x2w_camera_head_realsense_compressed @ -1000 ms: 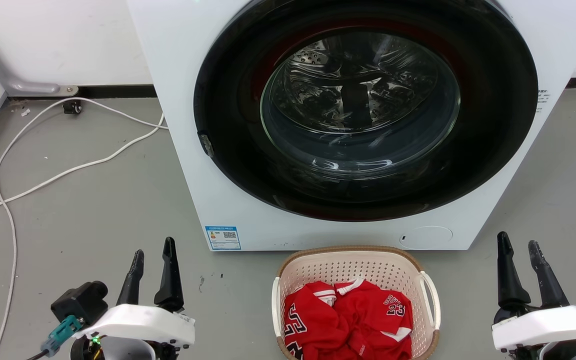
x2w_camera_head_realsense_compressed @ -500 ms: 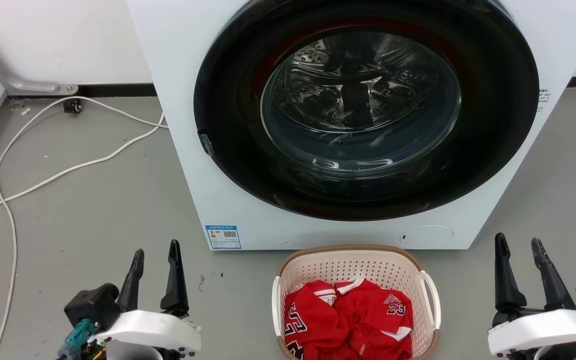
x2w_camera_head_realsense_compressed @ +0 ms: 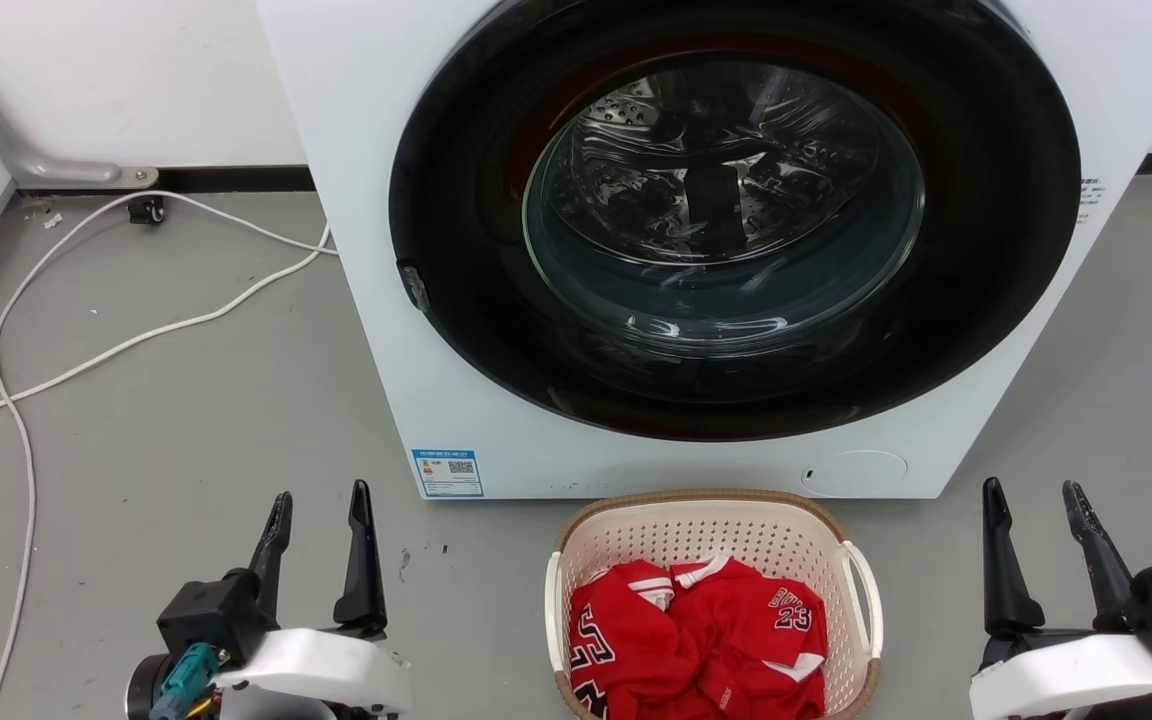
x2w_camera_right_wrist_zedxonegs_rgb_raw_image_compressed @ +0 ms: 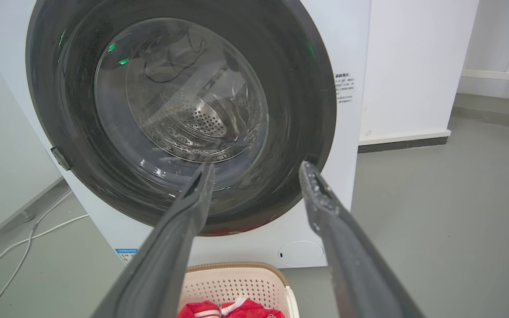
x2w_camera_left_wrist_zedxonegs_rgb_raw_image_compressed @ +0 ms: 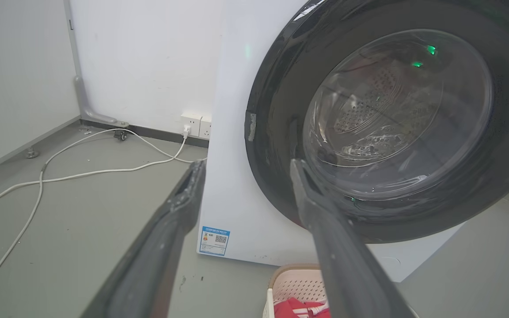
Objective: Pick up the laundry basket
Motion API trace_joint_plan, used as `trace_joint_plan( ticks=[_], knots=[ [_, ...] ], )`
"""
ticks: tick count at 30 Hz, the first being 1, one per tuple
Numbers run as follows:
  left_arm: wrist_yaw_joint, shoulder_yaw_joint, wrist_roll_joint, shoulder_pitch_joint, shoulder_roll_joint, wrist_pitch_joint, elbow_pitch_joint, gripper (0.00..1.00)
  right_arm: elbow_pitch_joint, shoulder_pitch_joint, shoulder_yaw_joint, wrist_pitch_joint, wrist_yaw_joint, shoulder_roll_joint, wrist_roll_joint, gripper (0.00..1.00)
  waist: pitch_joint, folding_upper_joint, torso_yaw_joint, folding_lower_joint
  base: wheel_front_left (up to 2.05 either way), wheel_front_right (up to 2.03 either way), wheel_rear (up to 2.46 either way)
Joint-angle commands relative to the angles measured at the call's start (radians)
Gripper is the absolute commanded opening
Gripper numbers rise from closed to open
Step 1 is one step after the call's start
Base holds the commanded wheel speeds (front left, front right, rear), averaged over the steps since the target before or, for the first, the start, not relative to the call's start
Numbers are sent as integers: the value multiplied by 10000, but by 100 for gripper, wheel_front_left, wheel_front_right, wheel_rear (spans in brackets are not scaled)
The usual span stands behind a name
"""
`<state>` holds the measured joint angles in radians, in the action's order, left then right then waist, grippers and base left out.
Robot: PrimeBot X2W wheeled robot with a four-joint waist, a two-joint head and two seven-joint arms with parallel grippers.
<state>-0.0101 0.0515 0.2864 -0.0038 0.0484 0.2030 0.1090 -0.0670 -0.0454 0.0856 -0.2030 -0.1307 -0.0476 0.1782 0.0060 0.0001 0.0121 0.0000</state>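
The cream laundry basket [x2w_camera_head_realsense_compressed: 696,530] with a brown rim and white side handles stands on the grey floor just in front of the washer, holding red jerseys [x2w_camera_head_realsense_compressed: 696,640]. Its far rim also shows low in the left wrist view [x2w_camera_left_wrist_zedxonegs_rgb_raw_image_compressed: 296,282] and the right wrist view [x2w_camera_right_wrist_zedxonegs_rgb_raw_image_compressed: 237,282]. My left gripper [x2w_camera_head_realsense_compressed: 321,495] is open at the lower left, well to the left of the basket and apart from it. My right gripper [x2w_camera_head_realsense_compressed: 1033,490] is open at the lower right, off to the right of the basket's right handle [x2w_camera_head_realsense_compressed: 864,590]. Both hold nothing.
A white front-loading washer [x2w_camera_head_realsense_compressed: 356,150] with a shut round dark door [x2w_camera_head_realsense_compressed: 736,210] stands right behind the basket. White cables [x2w_camera_head_realsense_compressed: 136,345] trail over the floor at the left. Bare grey floor lies on both sides of the basket.
Both grippers have sunk lower in the head view and turned slightly, the left one drifting a little right. The basket and the washer stay put.
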Motion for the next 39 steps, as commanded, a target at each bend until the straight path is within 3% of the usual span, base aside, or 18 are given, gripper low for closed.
trace_joint_plan(
  ticks=[1,29,39],
  knots=[
    [-47,6,-226,69,26,93,-52,100,92,-76,-11,-101,0,-38,-252,100,0,-1,4,0,0,0,0],
    [-167,178,-1991,273,30,626,95,100,161,-327,-24,-631,1,-43,-2237,100,32,-1,56,0,0,0,0],
    [-96,145,-1871,292,28,628,173,100,76,-318,-28,-625,1,-41,-2069,100,25,-1,63,0,0,0,0]
  ],
)
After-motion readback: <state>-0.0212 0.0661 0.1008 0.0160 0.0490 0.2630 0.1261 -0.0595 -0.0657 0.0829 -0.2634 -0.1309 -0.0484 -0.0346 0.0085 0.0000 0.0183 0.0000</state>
